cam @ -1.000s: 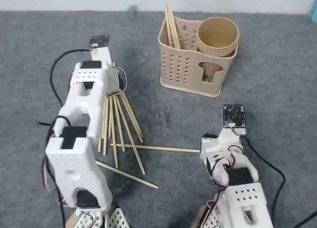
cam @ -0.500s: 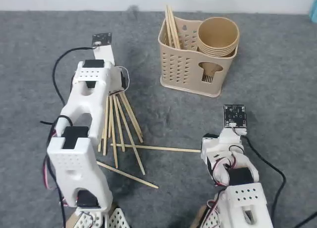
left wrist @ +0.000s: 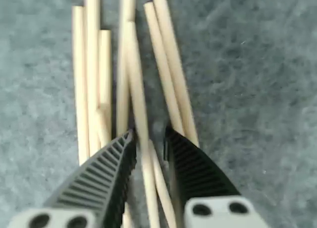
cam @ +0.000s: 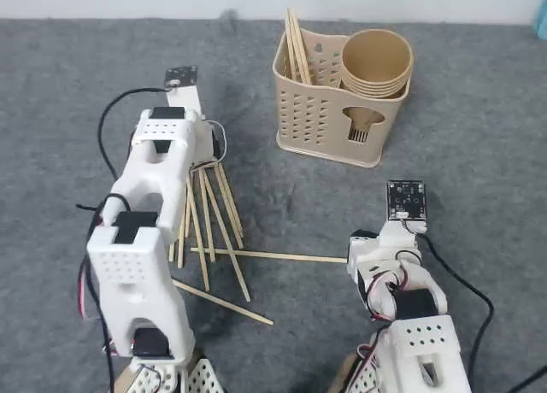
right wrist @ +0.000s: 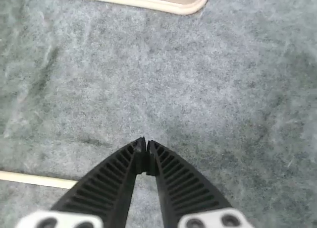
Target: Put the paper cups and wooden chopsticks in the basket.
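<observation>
Jaws parted, the left gripper (left wrist: pixel 148 134) straddles one of the chopsticks (left wrist: pixel 131 64) scattered on the carpet (cam: pixel 479 154), while the right gripper (right wrist: pixel 146 141) hangs clenched and empty near the basket (cam: pixel 316 120) holding the stacked cups (cam: pixel 377 64).

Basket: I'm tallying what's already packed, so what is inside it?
Inside the basket stands a nested stack of paper cups, and beside it a few wooden chopsticks lean upright. The basket's floor is hidden by its walls and the cups.
</observation>
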